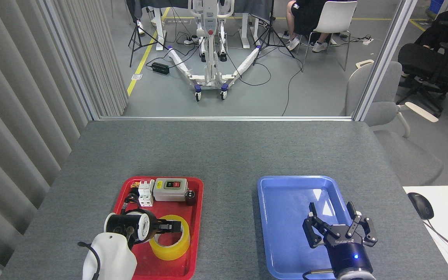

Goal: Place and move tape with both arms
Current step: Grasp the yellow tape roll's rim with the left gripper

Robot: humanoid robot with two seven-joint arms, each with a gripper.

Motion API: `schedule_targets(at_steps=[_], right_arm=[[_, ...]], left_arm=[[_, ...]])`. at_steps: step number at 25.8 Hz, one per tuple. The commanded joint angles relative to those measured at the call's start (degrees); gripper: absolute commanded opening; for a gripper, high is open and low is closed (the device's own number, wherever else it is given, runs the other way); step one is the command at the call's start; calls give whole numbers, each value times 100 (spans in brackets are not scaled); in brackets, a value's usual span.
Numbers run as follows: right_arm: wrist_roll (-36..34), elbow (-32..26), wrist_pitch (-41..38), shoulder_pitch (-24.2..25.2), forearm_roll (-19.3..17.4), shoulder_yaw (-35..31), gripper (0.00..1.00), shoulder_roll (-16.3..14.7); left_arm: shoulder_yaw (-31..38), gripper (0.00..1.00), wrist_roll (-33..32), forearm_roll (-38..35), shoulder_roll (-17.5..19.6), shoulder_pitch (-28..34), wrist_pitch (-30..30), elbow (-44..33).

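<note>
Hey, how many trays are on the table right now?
2. The red tray is near the left front, holding the tape and some electrical parts. The blue tray sits to its right, with nothing visible in it; the right pincer covers part of it.

Wide roll of translucent yellow packing tape with white inner core [172, 243], lying flat, hole up, apparently resting in red plastic tray [193, 217].

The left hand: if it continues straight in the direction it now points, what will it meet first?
The left hand points sideways, rightward, at the tape in the red tray. It would likely meet the roll's top or hole first; depth is unclear.
</note>
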Motion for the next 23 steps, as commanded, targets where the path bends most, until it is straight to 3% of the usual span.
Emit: schedule_targets(at_steps=[1,23], right_arm=[[5,0,-6,-6,-1,-16,100,-9],[-4,0,2,2,-1,-42,100,9]], left_arm=[[-6,100,88,-18,31,-33,139,138],[-32,100,159,-97,93,-16,148,446]])
